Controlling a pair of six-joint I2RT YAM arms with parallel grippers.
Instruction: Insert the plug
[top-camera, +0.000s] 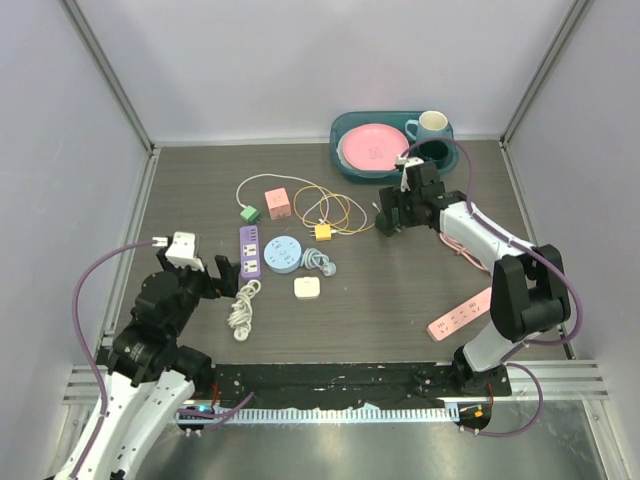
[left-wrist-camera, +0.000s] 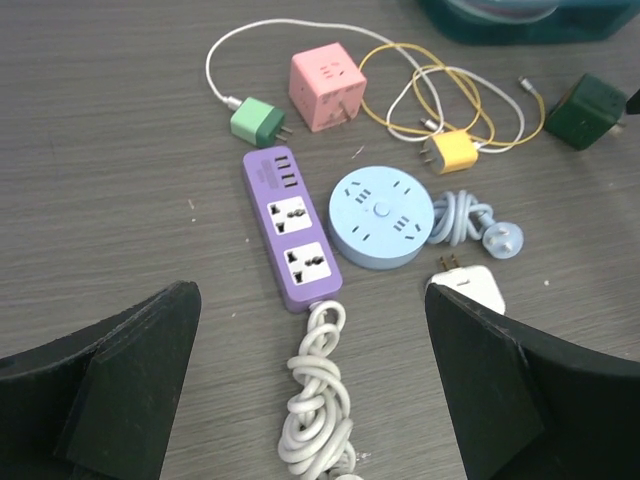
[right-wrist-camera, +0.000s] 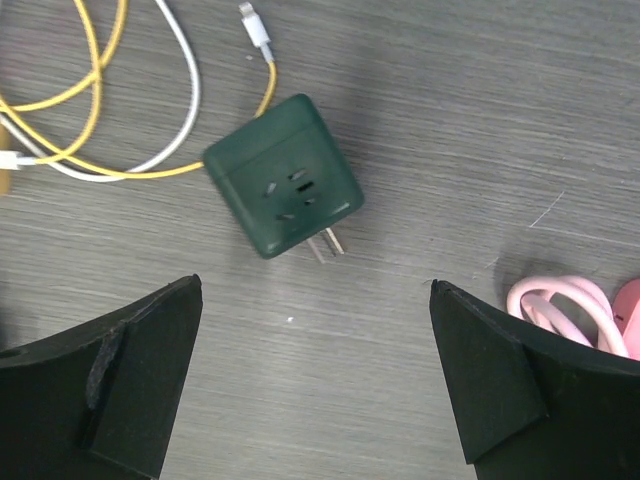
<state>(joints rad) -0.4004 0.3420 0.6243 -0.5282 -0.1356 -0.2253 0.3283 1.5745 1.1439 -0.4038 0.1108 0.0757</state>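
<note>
Tabletop — teal tray with pink plate, mug

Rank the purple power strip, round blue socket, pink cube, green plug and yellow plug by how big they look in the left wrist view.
1. purple power strip, the longest
2. round blue socket
3. pink cube
4. green plug and yellow plug: they look about alike, so I won't rank them.

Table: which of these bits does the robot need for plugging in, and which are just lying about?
Likely for the job:
- dark green cube plug, by the open right pincer
- purple power strip, before the open left pincer

Probably just lying about:
- pink plate
- mug
- teal tray
- pink power strip
- yellow charger
</note>
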